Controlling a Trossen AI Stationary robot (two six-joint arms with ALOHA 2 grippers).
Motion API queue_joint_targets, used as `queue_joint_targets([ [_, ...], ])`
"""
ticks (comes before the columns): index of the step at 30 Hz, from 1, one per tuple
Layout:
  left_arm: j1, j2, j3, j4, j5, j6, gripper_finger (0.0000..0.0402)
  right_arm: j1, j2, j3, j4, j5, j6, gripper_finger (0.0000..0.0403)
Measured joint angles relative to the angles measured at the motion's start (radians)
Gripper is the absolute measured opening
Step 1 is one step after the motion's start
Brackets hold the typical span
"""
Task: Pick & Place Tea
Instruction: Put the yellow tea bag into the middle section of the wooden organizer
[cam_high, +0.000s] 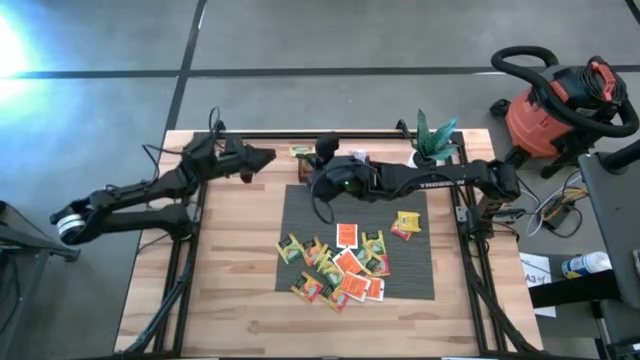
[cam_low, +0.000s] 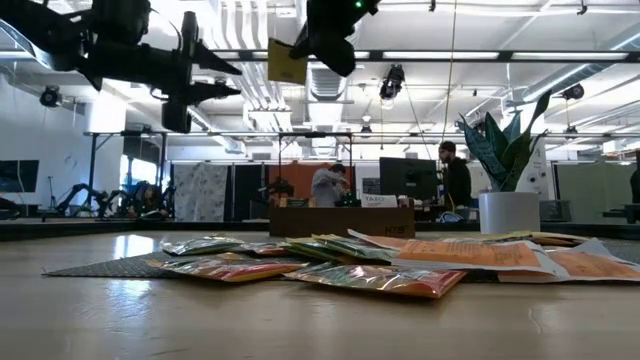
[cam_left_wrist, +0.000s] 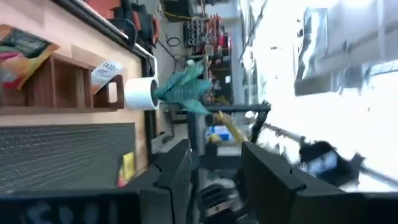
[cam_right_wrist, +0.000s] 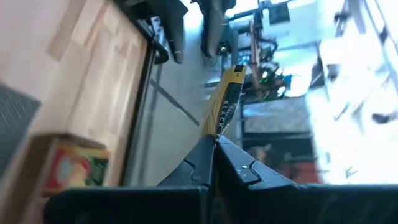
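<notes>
Sachets (cam_high: 340, 265): roughly fifteen, orange-red, yellow and green, heaped on grey ribbed mat (cam_high: 300, 215) mid-table; one yellow outlier (cam_high: 406, 222) nearer right edge. One yellow sachet (cam_right_wrist: 225, 107) pinched in right claw (cam_high: 322, 172), held aloft above dark wooden tray (cam_left_wrist: 68, 84). One multicoloured and one white sachet (cam_left_wrist: 22, 46) in tray. Left claw (cam_high: 262, 158) spread, empty, raised over table's far left. One potted plant (cam_high: 432, 140). Table (cam_high: 230, 270): light wood planks. Room: open workshop, two people at rear desks, one red shop vacuum (cam_high: 555, 100).

Below our right gripper (cam_high: 322, 150): wooden tray (cam_high: 305, 170), two slots taken by sachets. Plant pot (cam_high: 432, 150) to its side. Left gripper (cam_high: 262, 157) hangs over bare table (cam_high: 240, 260).
</notes>
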Motion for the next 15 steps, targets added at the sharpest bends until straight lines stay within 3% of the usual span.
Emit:
queue_joint_targets([
  [8,0.035,0.101,0.0,0.247,0.01,-0.177,0.0138,0.0,0.0,0.0,0.003,0.004,-0.313,0.0008],
  [15,0.016,0.201,0.015,0.282,0.066,-0.257,0.0138,0.0,0.0,-0.001,0.006,0.004,-0.408,0.0008],
])
